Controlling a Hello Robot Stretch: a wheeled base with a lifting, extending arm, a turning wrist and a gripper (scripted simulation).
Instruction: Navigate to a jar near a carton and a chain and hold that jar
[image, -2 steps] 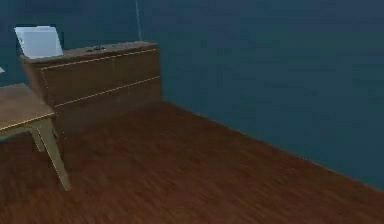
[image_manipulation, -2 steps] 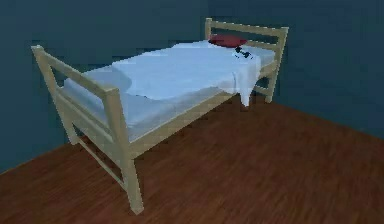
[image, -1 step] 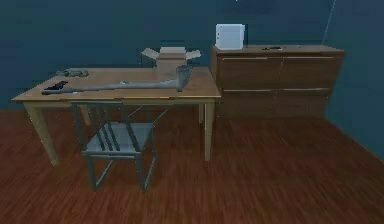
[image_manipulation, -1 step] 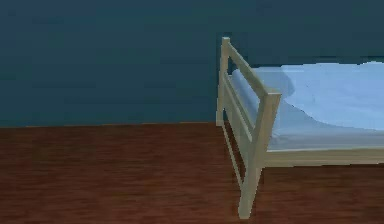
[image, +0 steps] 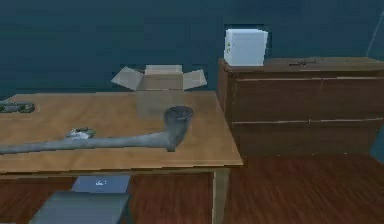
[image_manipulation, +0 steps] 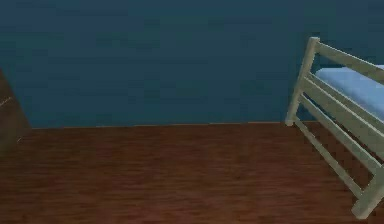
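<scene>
Forward view, far to near. A dark blue wall (image: 90, 40) closes the room behind a wooden counter (image: 120, 110), which takes up the forward view's left and middle. To its right a brown wooden dresser (image: 300, 100) with drawer fronts stands against the same wall. A grey chair (image: 85, 208) is tucked at the counter's near edge.

On the counter's far side, against the wall, sits a brown carton (image: 160, 80) with its flaps spread open. A white box (image: 245, 47) stands on the dresser's top at its left end.

The jar (image: 178, 128) stands on the counter near its right end, in front of the carton and apart from it. It is dark grey, with a wide round rim at the top, and narrows toward its base. A small pale tangle (image: 80, 133), possibly the chain, lies left of the jar toward the counter's near edge.

Arm side view. A reddish wooden floor (image_manipulation: 170, 175) runs to the blue wall. A bed (image_manipulation: 304, 85) with a pale wooden frame and a light blue mattress stands at the right.

The state of the tool cannot be told.
</scene>
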